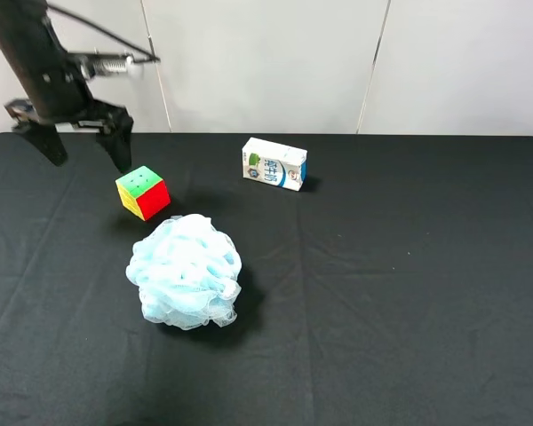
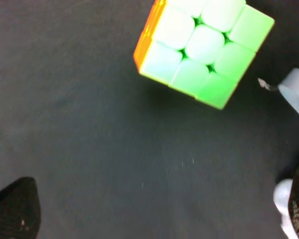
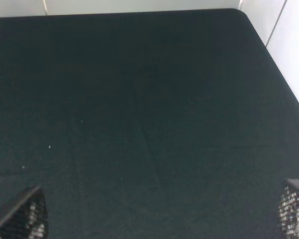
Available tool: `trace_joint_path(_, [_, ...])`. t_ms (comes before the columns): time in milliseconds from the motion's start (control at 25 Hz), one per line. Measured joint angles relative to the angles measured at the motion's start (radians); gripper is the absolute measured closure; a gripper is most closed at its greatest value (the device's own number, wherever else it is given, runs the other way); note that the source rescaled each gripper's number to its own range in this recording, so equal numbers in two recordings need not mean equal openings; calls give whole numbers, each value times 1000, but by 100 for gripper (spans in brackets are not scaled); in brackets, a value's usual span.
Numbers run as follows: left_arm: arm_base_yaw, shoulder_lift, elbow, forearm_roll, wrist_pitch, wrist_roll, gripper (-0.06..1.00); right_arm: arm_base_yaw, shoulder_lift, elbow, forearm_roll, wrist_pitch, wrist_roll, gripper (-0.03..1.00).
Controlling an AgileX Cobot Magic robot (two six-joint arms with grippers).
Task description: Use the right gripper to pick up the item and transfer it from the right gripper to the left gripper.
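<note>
The cube (image 1: 143,192) sits free on the counter (image 1: 409,293), sponge (image 1: 185,272) just beside, carton (image 1: 274,163) apart; both the left tool (image 1: 84,149) and the right tool (image 3: 159,219) are spread apart.

milk carton (image 1: 274,163), blue bath sponge (image 1: 186,271), black tablecloth (image 1: 409,293)

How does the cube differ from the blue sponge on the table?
The cube is small with flat, hard-looking green, red and yellow faces; the sponge is larger, rounded, ruffled pale-blue mesh. The cube sits flat on one face beside the open left gripper; the sponge sits nearer the camera. Both rest on the black table.
</note>
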State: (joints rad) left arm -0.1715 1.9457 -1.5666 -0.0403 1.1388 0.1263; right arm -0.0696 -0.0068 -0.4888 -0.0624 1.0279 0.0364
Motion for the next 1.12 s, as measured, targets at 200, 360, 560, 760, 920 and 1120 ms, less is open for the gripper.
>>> trace_joint_path(200, [0,-32,-98,5,22,-25,-6,0,0,0,0,0,0,-3])
trace_joint_path(360, [0,-132,-102,9,24,-29,-6,0,0,0,0,0,0,-3])
trace_joint_path(560, [0,-278,-102,31,25,-29,-6,0,0,0,0,0,0,-3])
trace_joint_path(760, [0,-424,-80,40,27,-29,-6,0,0,0,0,0,0,-3])
trace_joint_path(920, [0,-550,25,40,27,-29,-6,0,0,0,0,0,0,-3])
trace_joint_path(1120, [0,-725,230,40,27,-29,-6,0,0,0,0,0,0,-3])
